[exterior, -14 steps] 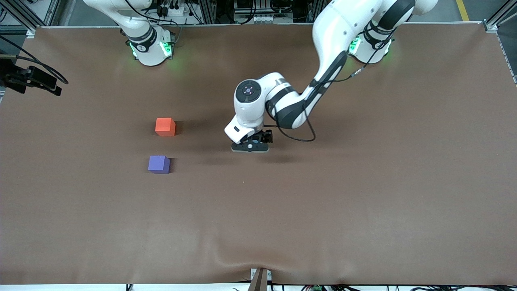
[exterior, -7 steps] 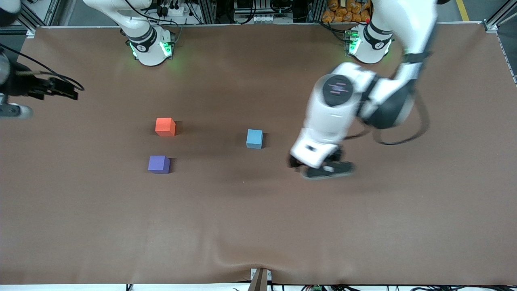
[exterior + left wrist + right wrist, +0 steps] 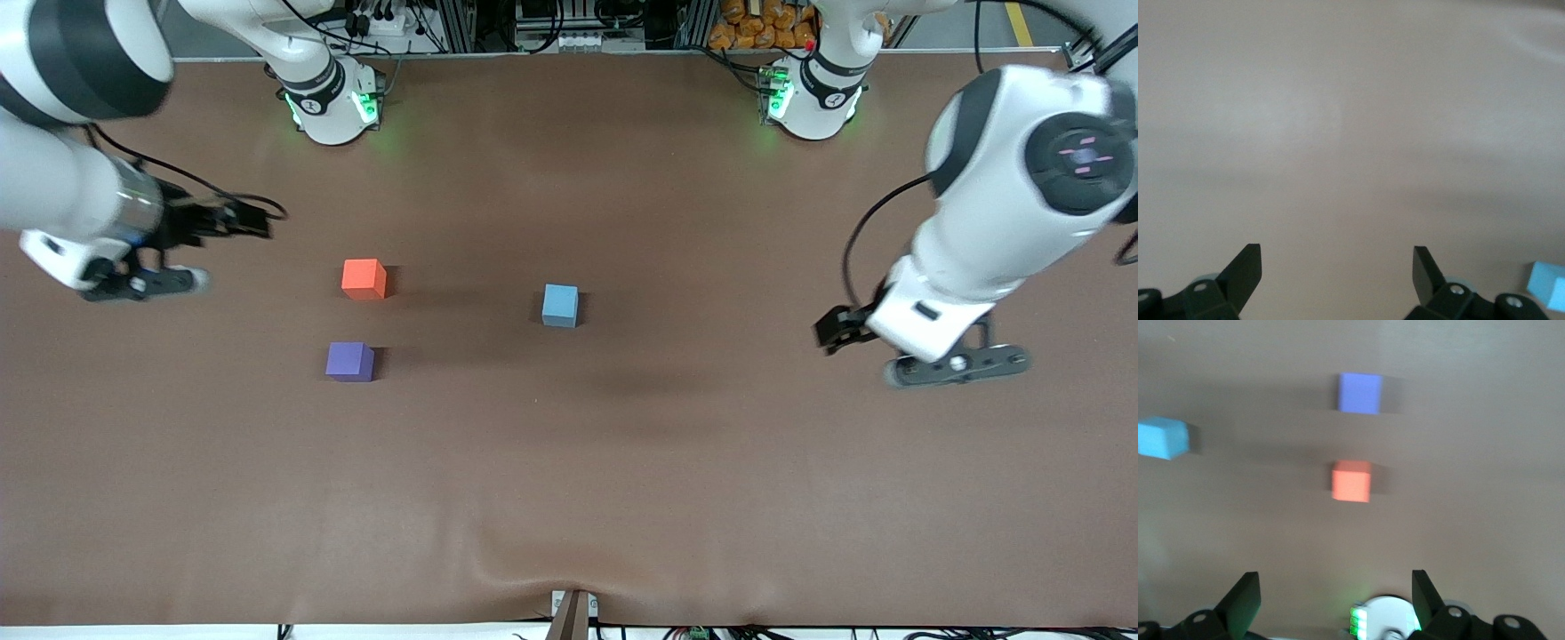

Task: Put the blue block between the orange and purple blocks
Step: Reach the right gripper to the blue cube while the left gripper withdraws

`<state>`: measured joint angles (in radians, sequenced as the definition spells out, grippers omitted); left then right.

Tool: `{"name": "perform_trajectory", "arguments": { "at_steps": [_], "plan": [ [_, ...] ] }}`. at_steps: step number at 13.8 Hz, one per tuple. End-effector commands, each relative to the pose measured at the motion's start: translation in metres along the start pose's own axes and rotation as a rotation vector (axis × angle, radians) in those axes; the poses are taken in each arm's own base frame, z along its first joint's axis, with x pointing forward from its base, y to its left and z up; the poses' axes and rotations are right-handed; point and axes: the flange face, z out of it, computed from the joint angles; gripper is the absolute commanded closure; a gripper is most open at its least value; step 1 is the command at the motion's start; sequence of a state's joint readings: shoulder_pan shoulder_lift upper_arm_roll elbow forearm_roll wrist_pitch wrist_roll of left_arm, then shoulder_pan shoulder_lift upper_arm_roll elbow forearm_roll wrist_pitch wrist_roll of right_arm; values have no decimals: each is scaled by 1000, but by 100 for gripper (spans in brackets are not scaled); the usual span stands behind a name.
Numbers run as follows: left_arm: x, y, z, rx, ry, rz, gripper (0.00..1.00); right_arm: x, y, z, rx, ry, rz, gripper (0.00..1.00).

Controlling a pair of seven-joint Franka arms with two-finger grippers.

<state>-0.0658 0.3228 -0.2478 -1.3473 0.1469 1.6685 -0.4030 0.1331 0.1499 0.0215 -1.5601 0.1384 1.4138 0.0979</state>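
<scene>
Sitting alone near the middle of the brown surface [image 3: 622, 498], the blue block [image 3: 560, 305] rests flat with nothing touching it, and it also shows at the edge of the left wrist view [image 3: 1546, 285] and of the right wrist view [image 3: 1163, 438]. Toward the right arm's end of the surface stand the other two cubes: the orange block [image 3: 364, 278] and, nearer to the front camera, the purple block [image 3: 349, 361]. These two lie close to each other with a bare gap between them, and the blue block is well apart from both, so it is not between them. In the right wrist view the orange block [image 3: 1351, 481] and the purple block [image 3: 1360, 393] appear as a pair, with the blue one off to one side. The left tool [image 3: 958, 364] hangs over bare surface toward the left arm's end, well apart from the blue block; its fingers [image 3: 1245, 270] are spread wide and hold nothing. The right tool [image 3: 142, 283] hangs over the right arm's end of the surface, off to the side of the orange block and apart from it; its fingers [image 3: 1243, 599] are likewise spread wide and empty. Both arm bases glow green at the edge of the surface farthest from the front camera.
</scene>
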Motion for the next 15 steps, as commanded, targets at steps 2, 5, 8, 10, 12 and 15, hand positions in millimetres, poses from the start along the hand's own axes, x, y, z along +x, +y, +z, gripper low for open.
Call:
{"name": "perform_trajectory", "arguments": {
  "at_steps": [2, 5, 8, 10, 12, 15],
  "plan": [
    [-19, -42, -5, 31, -87, -15, 0, 21, -84, 34, 31, 66, 172, 0],
    [-47, -86, -14, 43, -120, 63, 0, 32, -165, 86, 30, 119, 249, 0],
    [-81, -120, -23, 9, -135, 84, 0, 39, -247, 164, 9, 135, 198, 0],
    [-83, -117, -33, -28, -121, 83, 0, 50, -273, 200, 30, 179, 196, 0],
    [-86, -119, -45, -35, -100, 80, 0, 51, -309, 247, 32, 214, 142, 0],
    [-93, -118, -57, -37, -91, 98, 0, 55, -332, 298, 17, 247, 99, 0]
  ]
}}
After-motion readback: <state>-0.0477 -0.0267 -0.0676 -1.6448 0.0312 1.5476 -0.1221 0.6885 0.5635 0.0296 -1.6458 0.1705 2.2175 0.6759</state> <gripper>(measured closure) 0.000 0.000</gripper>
